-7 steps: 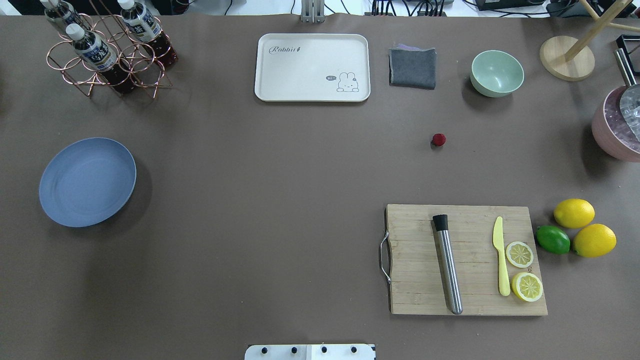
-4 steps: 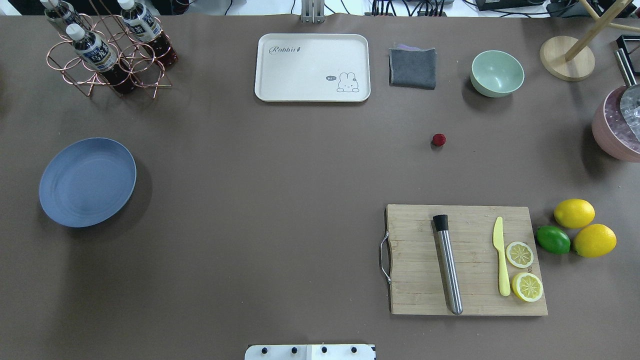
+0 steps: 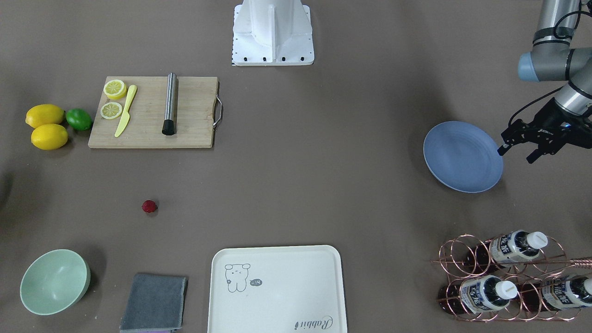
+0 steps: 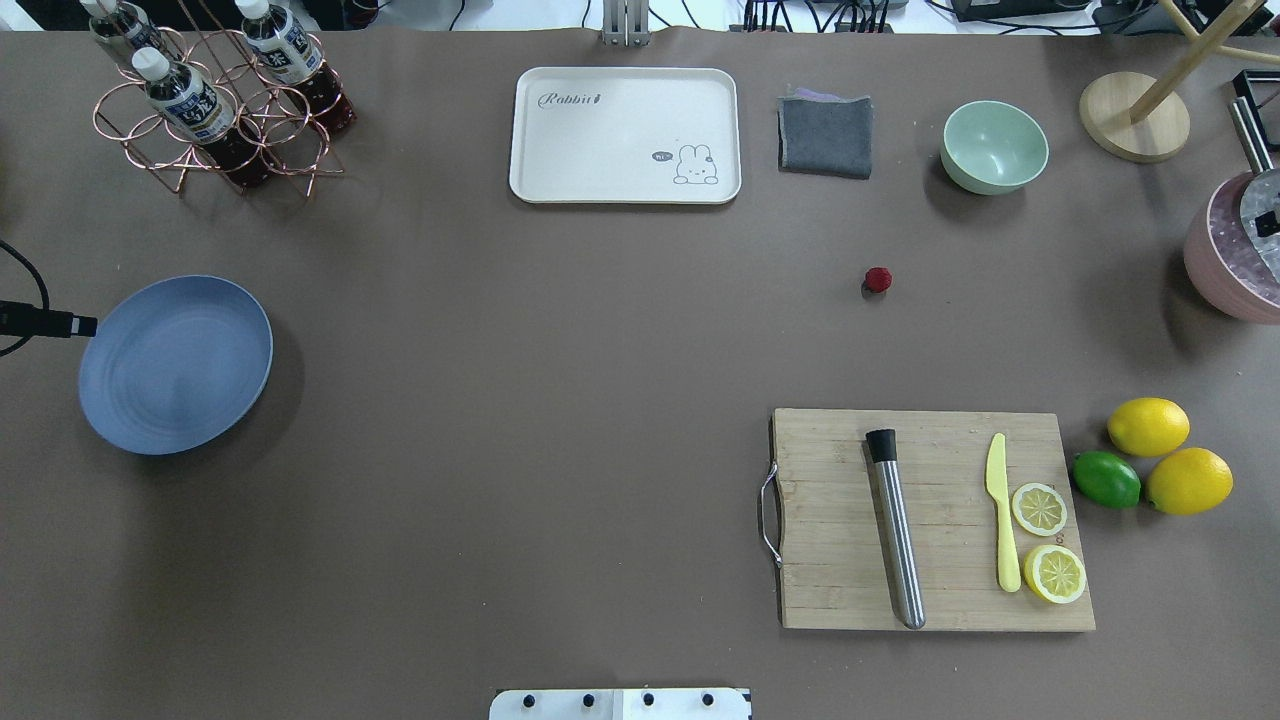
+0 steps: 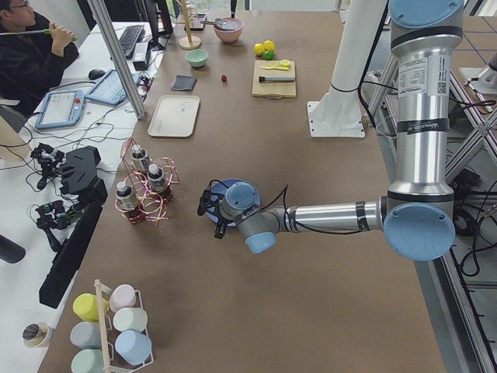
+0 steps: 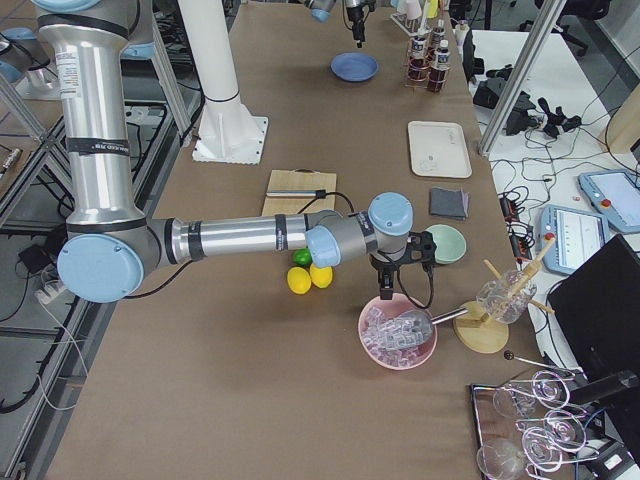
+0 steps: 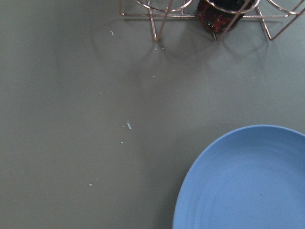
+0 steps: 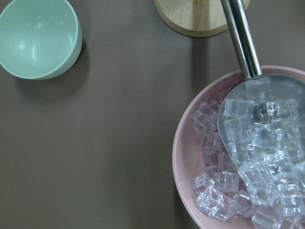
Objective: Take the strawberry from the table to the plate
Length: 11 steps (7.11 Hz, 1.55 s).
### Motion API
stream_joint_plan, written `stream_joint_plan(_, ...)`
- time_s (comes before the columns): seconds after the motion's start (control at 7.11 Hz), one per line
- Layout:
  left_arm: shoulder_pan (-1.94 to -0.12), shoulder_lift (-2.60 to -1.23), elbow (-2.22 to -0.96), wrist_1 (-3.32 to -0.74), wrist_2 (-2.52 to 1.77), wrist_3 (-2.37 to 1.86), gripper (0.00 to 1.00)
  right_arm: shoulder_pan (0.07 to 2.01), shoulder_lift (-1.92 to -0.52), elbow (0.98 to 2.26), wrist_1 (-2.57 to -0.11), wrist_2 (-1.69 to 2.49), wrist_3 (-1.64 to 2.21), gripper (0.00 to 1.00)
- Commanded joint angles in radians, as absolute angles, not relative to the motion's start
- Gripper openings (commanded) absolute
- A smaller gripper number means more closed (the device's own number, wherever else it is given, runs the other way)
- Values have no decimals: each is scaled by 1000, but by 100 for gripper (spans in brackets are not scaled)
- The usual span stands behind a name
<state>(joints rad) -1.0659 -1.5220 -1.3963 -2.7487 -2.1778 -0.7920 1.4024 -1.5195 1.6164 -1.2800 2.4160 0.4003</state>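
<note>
The strawberry [image 4: 878,280] [image 3: 149,206], a tiny deep-red berry, lies alone on the table [image 4: 560,400] right of centre, between the green bowl and the cutting board. The blue plate [image 4: 175,365] [image 3: 462,156] [image 7: 248,186] rests at the table's left side with nothing on it. My left gripper [image 3: 517,154] hovers just beyond the plate's outer rim, open and holding nothing. One of its fingers [image 4: 70,323] pokes into the overhead view. My right gripper [image 6: 386,288] hangs over the pink ice bowl, far right of the strawberry. It is open.
A pink bowl of ice cubes [image 8: 238,191] with a metal scoop sits at the right edge, beside a mint-green bowl [image 4: 994,146]. A cutting board [image 4: 930,520] carries a muddler, a knife and lemon slices, with lemons and a lime beside it. A cream tray [image 4: 625,135], a grey cloth and a bottle rack [image 4: 215,100] line the far side.
A finger of my left gripper has come into the overhead view at the left edge, next to the plate. The patch over the ice bowl at the right edge looks different. The strawberry has not moved.
</note>
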Motion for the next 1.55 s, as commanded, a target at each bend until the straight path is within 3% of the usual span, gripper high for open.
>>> stream_joint_plan(0.0, -1025, -1549, -1313, -2827, -2172, -796, 97, 1381, -1517, 1612, -1244, 2415, 453, 100)
stream_joint_plan(0.14, -1017, -1554, -1312, -2827, -2172, -796, 97, 1378, -1516, 1611, -1244, 2411, 453, 100)
stream_joint_plan(0.28, -1011, -1555, -1310, -2829, -2175, -796, 83, 1376, -1514, 1611, -1244, 2411, 453, 100)
stream_joint_plan(0.42, -1011, -1554, -1309, -2833, -2177, -798, 36, 1373, -1511, 1611, -1244, 2410, 453, 100)
stream_joint_plan(0.56, -1011, -1554, -1307, -2833, -2178, -798, 0, 1373, -1509, 1611, -1244, 2410, 453, 100)
stream_joint_plan(1.41, -1112, -1623, -1315, -2777, -2497, -911, 0, 1362, -1479, 1620, -1241, 2408, 445, 100)
